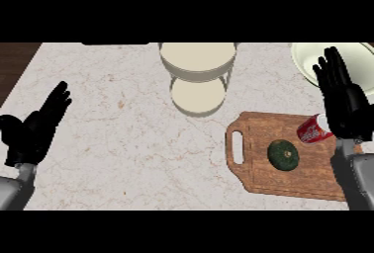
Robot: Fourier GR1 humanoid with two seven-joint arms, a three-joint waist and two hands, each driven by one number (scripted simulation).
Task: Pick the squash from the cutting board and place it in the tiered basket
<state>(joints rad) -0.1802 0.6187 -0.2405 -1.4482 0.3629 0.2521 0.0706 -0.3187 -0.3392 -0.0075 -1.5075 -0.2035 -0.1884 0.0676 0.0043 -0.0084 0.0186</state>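
Note:
A dark green round squash (283,154) lies on the wooden cutting board (256,178) at the right of the counter. The cream tiered basket (198,74) stands at the back middle, its upper tier above a smaller lower tier. My right hand (345,106) is open with fingers straight, above the board's right edge and to the right of the squash, not touching it. At the left edge my left hand (33,131) rests open, fingers up, far from the board.
A red soda can (312,130) lies on the board's upper right corner, next to my right hand. A pale bowl or plate (303,57) shows at the back right corner. Dark wood borders the marble counter (131,128) at the far left.

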